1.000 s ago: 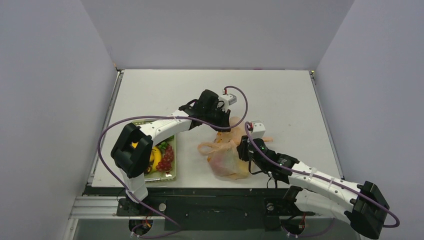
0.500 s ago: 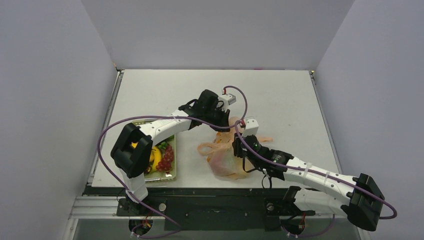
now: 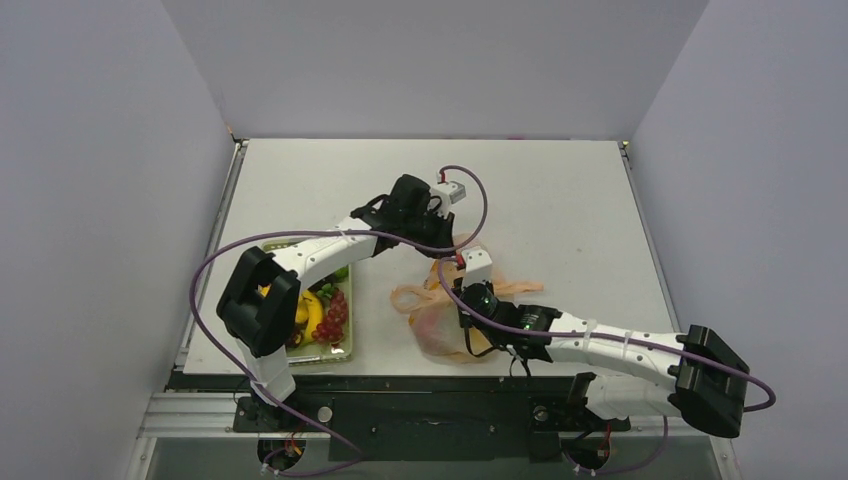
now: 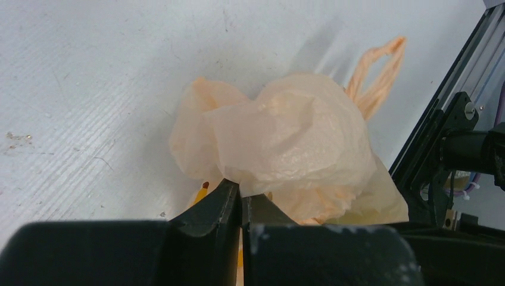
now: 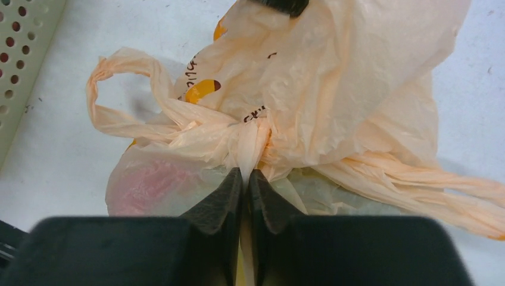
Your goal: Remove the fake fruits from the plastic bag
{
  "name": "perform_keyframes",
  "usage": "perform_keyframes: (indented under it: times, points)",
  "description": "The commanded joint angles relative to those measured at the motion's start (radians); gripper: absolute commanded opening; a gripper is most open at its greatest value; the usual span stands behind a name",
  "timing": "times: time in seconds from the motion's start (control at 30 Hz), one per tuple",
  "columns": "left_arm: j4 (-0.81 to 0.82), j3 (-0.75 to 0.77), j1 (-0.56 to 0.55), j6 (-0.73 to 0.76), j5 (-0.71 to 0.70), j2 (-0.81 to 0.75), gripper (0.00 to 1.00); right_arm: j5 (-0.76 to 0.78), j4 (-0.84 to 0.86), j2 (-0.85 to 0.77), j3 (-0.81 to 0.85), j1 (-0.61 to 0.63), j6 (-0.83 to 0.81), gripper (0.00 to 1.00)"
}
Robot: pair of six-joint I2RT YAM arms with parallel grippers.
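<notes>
As left pincer (image 4: 240,189) grips the plastic bag (image 4: 298,137), right pincer (image 5: 245,177) pinches its neck.

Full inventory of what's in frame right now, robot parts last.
plastic bag: one, translucent peach-orange with yellow prints, table centre, near edge, loop handles splayed.
fruits in bag: count unclear, a pink-red shape shows through the film.
basket: one, light green lattice, left of the bag.
fruits in basket: count unclear under the arm, yellow, dark red, green.
table: one, white.
walls: three, pale grey-lilac, around the table.
mounting rail: one, black, below the near edge.
left arm: white and black, reaching over the basket.
right arm: white and black, along the near edge.
left gripper: shut, pinching the bag's far side.
right gripper: shut, pinching the gathered film.
</notes>
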Motion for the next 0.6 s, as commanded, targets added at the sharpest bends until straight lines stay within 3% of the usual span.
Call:
perform_keyframes:
  times: [0.0, 0.17, 0.57]
  points:
    - [0.047, 0.017, 0.047, -0.032, -0.02, -0.074, 0.0, 0.073, 0.037, -0.003, -0.035, 0.078, 0.044, 0.0]
    - [0.042, 0.013, 0.106, -0.04, -0.074, -0.065, 0.0, 0.129, 0.055, -0.057, -0.103, 0.165, 0.092, 0.0]
    - [-0.045, 0.089, 0.115, -0.001, -0.033, 0.033, 0.01, 0.153, 0.106, -0.254, -0.231, 0.179, 0.121, 0.0]
